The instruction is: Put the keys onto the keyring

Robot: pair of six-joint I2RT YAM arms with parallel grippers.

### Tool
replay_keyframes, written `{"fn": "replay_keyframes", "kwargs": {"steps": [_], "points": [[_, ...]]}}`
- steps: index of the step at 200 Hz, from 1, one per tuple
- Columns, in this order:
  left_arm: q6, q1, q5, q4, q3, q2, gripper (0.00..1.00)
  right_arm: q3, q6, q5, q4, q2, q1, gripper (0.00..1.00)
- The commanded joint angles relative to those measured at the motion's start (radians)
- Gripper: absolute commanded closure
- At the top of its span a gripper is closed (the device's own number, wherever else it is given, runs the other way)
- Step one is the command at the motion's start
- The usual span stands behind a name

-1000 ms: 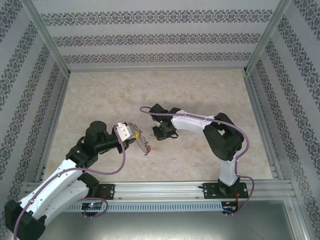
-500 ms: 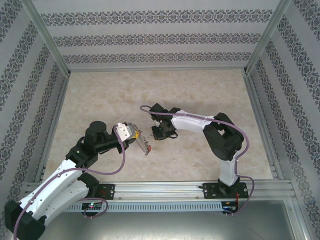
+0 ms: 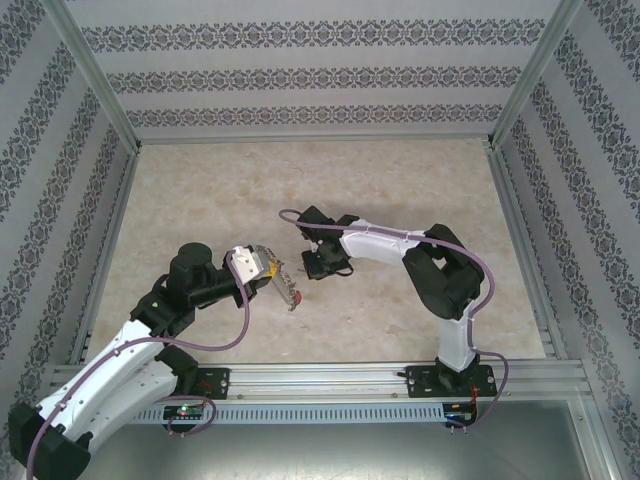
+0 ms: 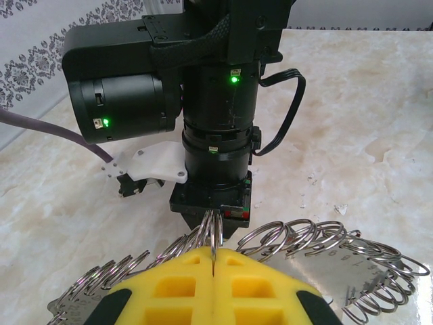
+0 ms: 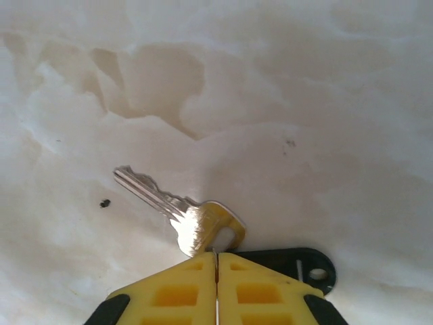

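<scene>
Since the earlier frame the right gripper (image 5: pixel 216 261) has been shifted a little to the left over the table (image 5: pixel 304 101), and its fingers have been brought together. One silver key (image 5: pixel 177 208) is seen lying flat on the table. Its blade is pointed away, and its head reaches the seam of the right gripper's yellow fingertips, which are pressed fully together. It cannot be told whether the key is pinched at all. A black tag (image 5: pixel 298 263) is seen just beside the key's head, partly hidden behind one fingertip. The keyring (image 4: pixel 338 267) is held by the left gripper (image 4: pixel 213 264), whose fingers are clenched on one of the small loops of its rim. In the top view a red tag (image 3: pixel 295 298) is seen at the near end of the keyring. The two grippers are near each other; in the left wrist view the black wrist of the right arm (image 4: pixel 216 135) is seen close behind the loops.
</scene>
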Motion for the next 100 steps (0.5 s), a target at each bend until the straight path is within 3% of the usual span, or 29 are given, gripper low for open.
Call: {"fn": "replay_keyframes", "kwargs": {"steps": [1,22,100], "points": [[0.001,-0.011,-0.002,0.012,0.0,-0.017,1.0,0.027,-0.042,0.044,-0.054,-0.007,0.004,0.93],[0.001,-0.01,-0.002,0.013,-0.001,-0.016,1.0,0.048,-0.087,0.108,-0.102,-0.014,0.015,0.94],[0.004,-0.01,-0.004,0.006,0.001,-0.012,1.0,0.083,-0.105,0.096,-0.12,0.053,0.023,0.88]]}}
